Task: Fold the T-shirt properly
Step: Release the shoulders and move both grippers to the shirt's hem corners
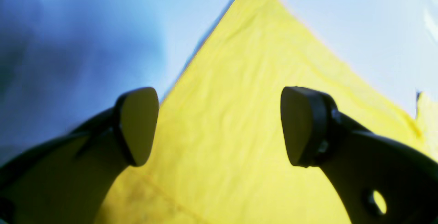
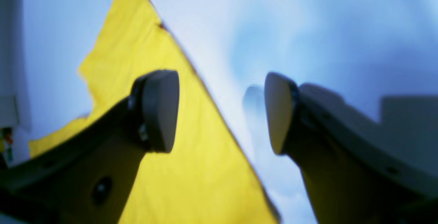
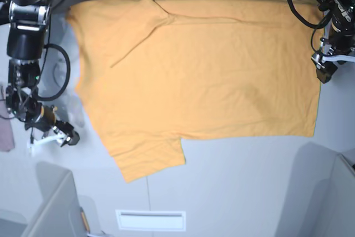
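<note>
Black padded fingers (image 1: 137, 126) of the left gripper (image 1: 219, 128) stand wide apart, gripping nothing, over the large orange-yellow cloth T-shirt (image 3: 194, 76). That shirt lies spread flat on the pale table (image 3: 249, 187). Beside its edge, the right gripper (image 2: 221, 113) is likewise spread wide and empty.

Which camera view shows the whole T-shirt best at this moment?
The base view: the T-shirt lies spread flat on the table, its whole outline visible, one sleeve at the lower left. The left wrist view shows only a yellow corner under the open left claw; the right wrist view shows an edge beside the open right claw.
</note>
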